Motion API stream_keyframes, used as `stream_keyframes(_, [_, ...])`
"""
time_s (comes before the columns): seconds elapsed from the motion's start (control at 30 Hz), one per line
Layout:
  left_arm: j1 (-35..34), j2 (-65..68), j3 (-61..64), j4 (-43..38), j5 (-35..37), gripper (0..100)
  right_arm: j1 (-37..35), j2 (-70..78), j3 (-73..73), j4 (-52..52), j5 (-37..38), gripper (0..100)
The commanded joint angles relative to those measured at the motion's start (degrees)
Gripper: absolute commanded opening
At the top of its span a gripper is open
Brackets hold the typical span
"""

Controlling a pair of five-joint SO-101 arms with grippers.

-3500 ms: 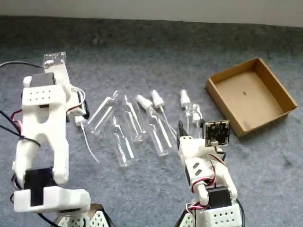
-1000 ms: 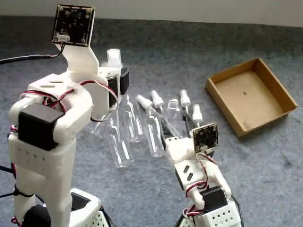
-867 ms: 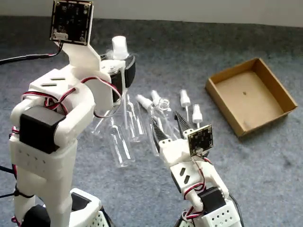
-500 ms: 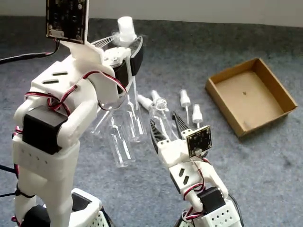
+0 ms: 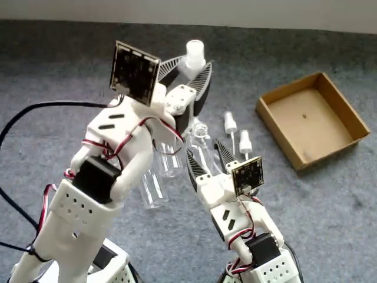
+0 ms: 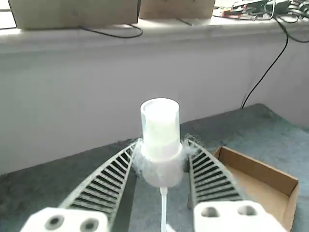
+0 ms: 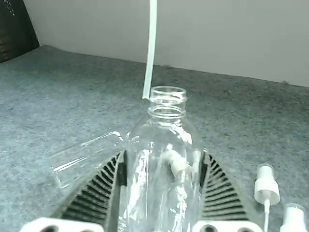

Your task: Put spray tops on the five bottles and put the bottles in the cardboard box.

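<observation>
My left gripper (image 5: 192,69) is shut on a white spray top (image 5: 195,54) (image 6: 160,140), held high with its thin tube (image 7: 150,48) hanging down. The tube's lower end hangs just beside the open neck of a clear bottle (image 5: 200,137) (image 7: 166,164). That bottle stands upright with my right gripper (image 5: 208,160) (image 7: 164,193) shut on its body. Two more clear bottles (image 5: 152,184) lie on the carpet behind the left arm, partly hidden by it. The cardboard box (image 5: 347,115) (image 6: 260,166) sits open at the right.
Two loose spray tops (image 5: 230,123) (image 5: 245,141) lie between the held bottle and the box; they also show as spray tops (image 7: 267,186) beside my right gripper. Another bottle (image 7: 87,157) lies on its side close to it. The grey carpet (image 5: 330,206) is bare at the front right.
The left arm has swung right with the spray top, from over the lying bottles to above the upright bottle. The right gripper moved the upright bottle left and slightly up, then held still.
</observation>
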Motion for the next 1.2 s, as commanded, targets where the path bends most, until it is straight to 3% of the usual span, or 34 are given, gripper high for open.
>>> stream_keyframes(0.0, [0.8,-7.1,3.9,-7.6,-0.4,1,-0.4,-0.7,1.5,-1.5,-0.1,8.4])
stream_keyframes(0.43, [1.3,-8.0,6.5,-9.2,-0.4,1,-0.4,-0.7,1.6,-1.5,-0.1,8.4])
stream_keyframes(0.63, [1.5,-8.0,14.0,-19.0,-0.4,1,-0.4,-0.7,1.6,-1.5,-0.1,8.4])
stream_keyframes(0.77, [3.2,-8.4,14.7,-20.3,-0.4,1,-0.4,-0.7,1.7,-1.5,-0.1,8.4])
stream_keyframes(1.17, [4.2,-8.0,8.3,-3.7,-0.4,1,-0.3,-0.7,3.1,-1.7,-0.1,8.4])
